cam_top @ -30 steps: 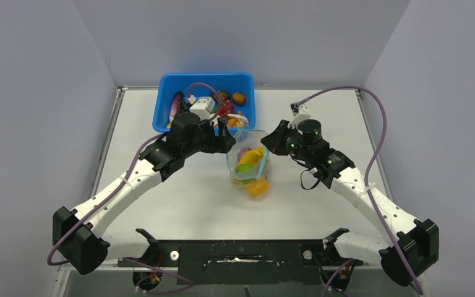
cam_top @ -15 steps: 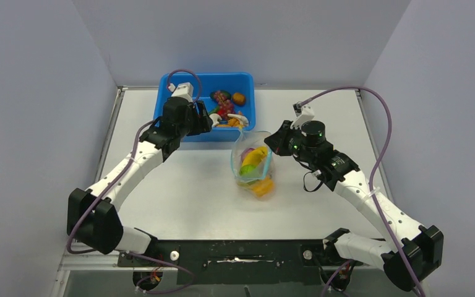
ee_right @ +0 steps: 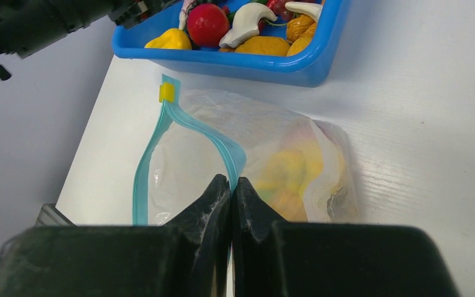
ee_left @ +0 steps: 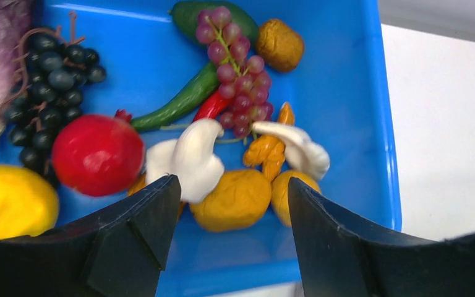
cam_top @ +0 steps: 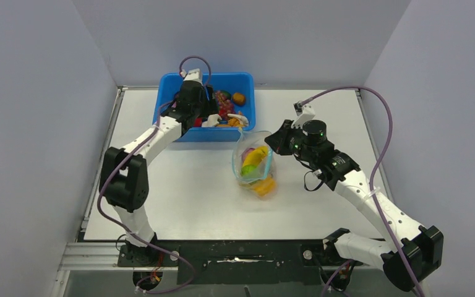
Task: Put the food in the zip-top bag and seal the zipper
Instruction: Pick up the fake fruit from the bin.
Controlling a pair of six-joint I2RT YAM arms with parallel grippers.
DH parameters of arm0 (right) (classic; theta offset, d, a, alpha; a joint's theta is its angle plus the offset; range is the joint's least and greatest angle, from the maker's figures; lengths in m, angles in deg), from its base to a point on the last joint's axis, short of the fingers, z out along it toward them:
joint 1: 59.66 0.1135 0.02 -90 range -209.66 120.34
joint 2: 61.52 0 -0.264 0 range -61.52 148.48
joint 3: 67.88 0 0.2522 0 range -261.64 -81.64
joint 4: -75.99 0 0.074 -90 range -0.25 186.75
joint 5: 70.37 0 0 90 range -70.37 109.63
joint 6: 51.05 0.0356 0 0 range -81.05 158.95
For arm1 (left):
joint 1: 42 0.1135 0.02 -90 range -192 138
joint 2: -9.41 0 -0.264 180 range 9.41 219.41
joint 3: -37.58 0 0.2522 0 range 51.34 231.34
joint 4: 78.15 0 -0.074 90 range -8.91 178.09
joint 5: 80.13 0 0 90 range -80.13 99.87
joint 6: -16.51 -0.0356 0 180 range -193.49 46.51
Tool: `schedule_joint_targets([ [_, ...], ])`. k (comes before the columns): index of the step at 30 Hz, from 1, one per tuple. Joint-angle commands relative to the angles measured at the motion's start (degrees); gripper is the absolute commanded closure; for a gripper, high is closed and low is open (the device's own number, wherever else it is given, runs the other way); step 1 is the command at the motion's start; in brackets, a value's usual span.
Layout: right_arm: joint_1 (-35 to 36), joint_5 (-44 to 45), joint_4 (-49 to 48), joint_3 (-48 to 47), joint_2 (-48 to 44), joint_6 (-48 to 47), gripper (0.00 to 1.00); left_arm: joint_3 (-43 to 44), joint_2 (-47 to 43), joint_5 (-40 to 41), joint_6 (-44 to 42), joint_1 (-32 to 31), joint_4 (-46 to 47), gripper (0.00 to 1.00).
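Here the left arm reaches far forward, nearly straight, and the left gripper hangs over the blue tub with its fingers spread and nothing between them. The right arm is bent at the elbow. The right gripper is pressed together on the zipper at the right rim of the zip-top bag.

The bag stands open on the tabletop, just in front of the tub, with yellow, green and orange food inside. Only the left wrist view shows the tub's contents clearly: reddish-purple grapes, dark grapes, a red fruit and white mushrooms. Only the right wrist view clearly shows the yellow tab at the zipper's end.
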Motion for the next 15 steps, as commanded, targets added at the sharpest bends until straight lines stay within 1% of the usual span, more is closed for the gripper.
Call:
schedule_joint_targets([
  [1, -0.58, -0.42, -3.17, -1.86, -2.01, -1.02, 1.0, 8.41, 6.47, -1.33, 2.77, 0.32, 6.11, 0.36],
  [5, -0.66, 0.1, -2.59, -1.73, -3.09, -0.67, 1.0, 12.81, 12.21, -1.93, 4.68, 0.84, 8.04, 0.35],
  [10, -0.72, 0.41, -2.49, -0.91, -4.19, -0.13, 1.0, 19.95, 19.16, -4.48, 5.92, 1.25, 6.63, 0.34],
  [15, -0.77, 0.2, -2.56, -0.3, -4.13, 0.44, 1.0, 27.45, 25.6, -3.78, 6.17, 1.36, 3.65, 0.32],
])
